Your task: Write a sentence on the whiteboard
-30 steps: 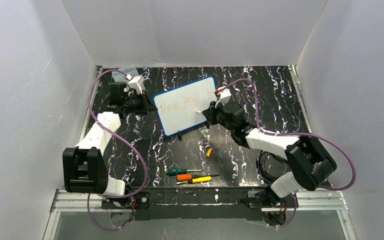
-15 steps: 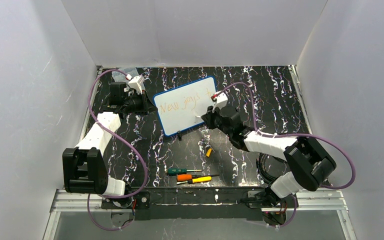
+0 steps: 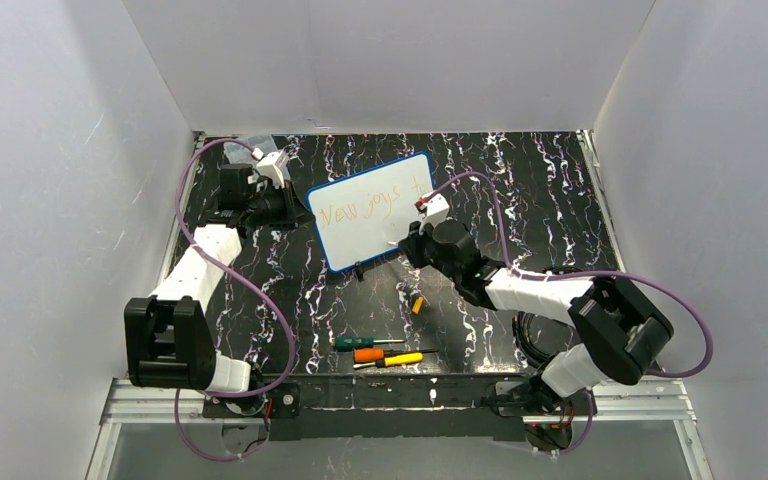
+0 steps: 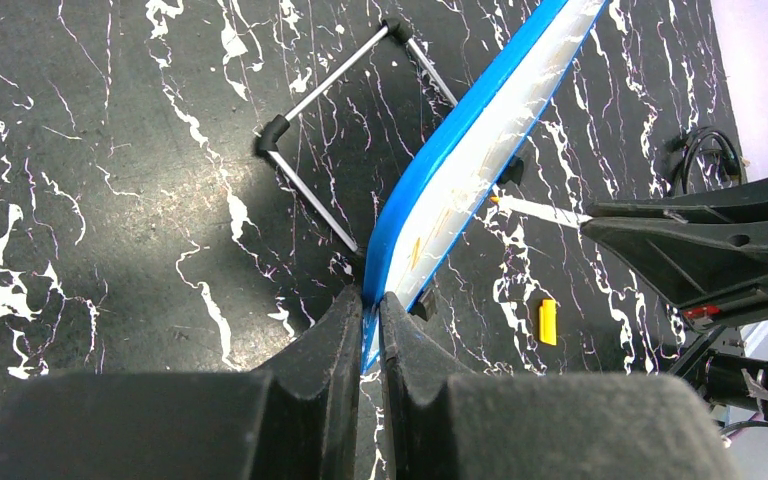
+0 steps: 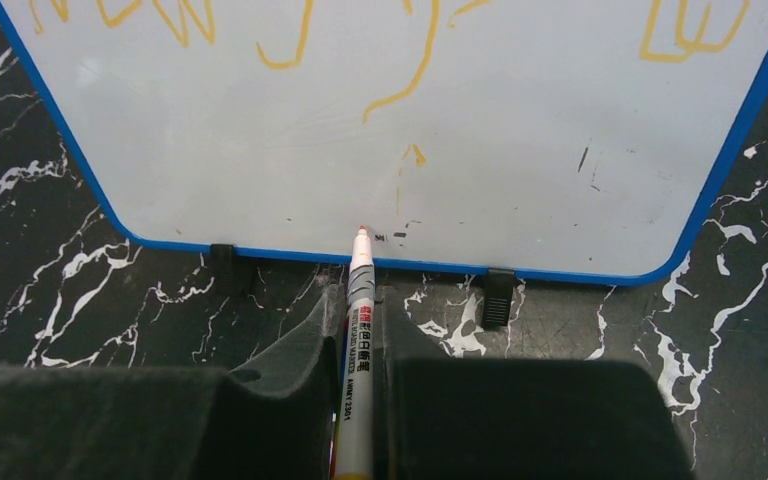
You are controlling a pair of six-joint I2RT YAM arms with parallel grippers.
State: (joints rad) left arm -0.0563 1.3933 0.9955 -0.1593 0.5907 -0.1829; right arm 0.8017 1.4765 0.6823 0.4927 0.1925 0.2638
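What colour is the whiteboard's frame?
Blue; the frame of the whiteboard shows best in the right wrist view.

My top camera looks down from high above and behind me over the whole black white-veined tabletop (image 3: 560, 190). My left wrist camera sights close along the edge of the blue-framed white rectangular board (image 4: 430, 175). My right wrist camera faces its front, near. All three share that board.

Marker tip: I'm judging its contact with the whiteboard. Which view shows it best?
Right wrist: the marker tip sits centred, sharp, near the lower edge of the whiteboard. Left wrist shows it small, side-on beside the board's edge. Top external barely resolves it.
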